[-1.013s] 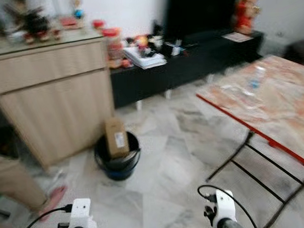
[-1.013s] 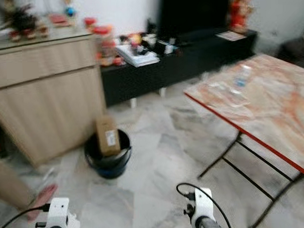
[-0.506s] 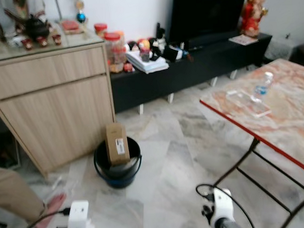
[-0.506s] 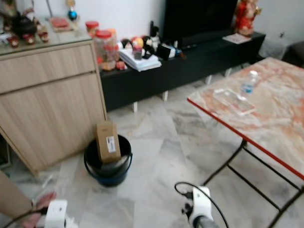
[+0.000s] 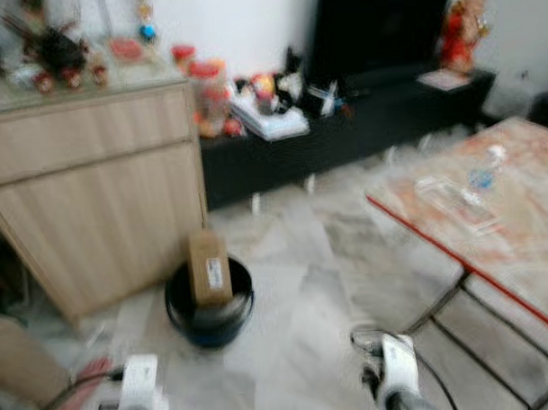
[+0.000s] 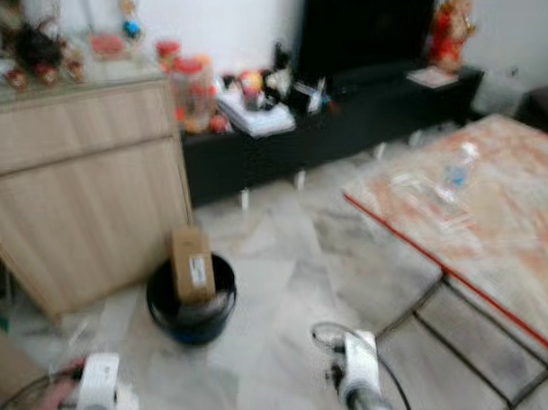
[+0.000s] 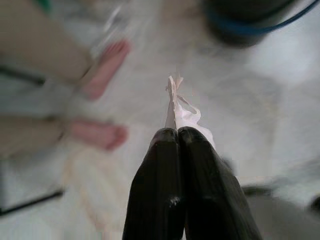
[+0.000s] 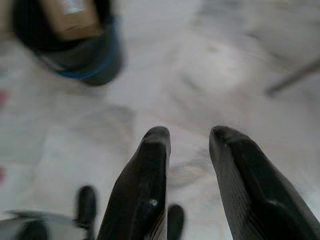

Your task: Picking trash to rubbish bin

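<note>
The left pincer [image 7: 177,135] pinches a scrap of tissue [image 7: 181,110]; the right pincer [image 8: 187,145] gapes empty. The bin [image 5: 210,306] ahead already holds a box [image 5: 208,268]; dropping remains.

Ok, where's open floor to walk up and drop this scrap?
Bare marble floor lies between the dark round bucket and the orange-topped folding table. The bucket's mouth is crowded by a brown cardboard box. A person's bare feet are near the left tool, which pinches a pale scrap.
</note>
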`<state>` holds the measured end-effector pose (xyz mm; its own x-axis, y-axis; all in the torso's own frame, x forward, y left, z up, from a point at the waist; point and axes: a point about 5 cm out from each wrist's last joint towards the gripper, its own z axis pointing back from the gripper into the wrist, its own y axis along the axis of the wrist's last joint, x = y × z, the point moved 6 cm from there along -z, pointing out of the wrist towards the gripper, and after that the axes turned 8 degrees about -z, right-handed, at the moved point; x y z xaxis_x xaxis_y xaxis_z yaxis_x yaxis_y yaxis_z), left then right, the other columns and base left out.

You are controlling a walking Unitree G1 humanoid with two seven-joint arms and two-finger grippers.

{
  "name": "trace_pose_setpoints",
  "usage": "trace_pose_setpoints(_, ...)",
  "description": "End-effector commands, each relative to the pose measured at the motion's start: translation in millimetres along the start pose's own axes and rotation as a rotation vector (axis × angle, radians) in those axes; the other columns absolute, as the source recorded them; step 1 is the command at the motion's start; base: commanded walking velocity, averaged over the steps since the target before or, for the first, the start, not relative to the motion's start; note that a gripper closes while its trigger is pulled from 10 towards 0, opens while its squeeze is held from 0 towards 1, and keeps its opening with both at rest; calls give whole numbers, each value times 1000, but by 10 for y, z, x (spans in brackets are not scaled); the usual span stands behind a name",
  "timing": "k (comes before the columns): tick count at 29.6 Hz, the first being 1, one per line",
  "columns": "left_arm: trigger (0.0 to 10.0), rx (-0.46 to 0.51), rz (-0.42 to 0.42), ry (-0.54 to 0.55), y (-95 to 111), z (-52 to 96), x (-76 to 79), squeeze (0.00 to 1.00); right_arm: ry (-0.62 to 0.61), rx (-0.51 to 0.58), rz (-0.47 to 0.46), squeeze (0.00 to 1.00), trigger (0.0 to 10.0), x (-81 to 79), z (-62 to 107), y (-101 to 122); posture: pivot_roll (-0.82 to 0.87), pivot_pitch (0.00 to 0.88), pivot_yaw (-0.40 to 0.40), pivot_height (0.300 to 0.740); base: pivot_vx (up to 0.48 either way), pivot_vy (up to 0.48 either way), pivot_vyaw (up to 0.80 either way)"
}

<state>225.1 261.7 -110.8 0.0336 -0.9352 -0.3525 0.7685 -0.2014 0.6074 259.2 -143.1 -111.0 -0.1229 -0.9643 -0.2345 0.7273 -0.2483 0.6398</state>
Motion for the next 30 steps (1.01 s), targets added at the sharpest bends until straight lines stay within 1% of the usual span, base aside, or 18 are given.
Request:
trace_pose_setpoints(1, 10000, 10, 15, -10, 78, -12, 71, 0, -37, 1, 0, 0, 10000, 158, 24, 3, 16, 0, -91, 740, 315, 0, 0)
trace_pose_setpoints(30, 10000, 11, 17, -10, 80, -11, 79, 0, -37, 4, 0, 0, 10000, 166, 25, 13, 14, 0, -93, 740, 315, 0, 0)
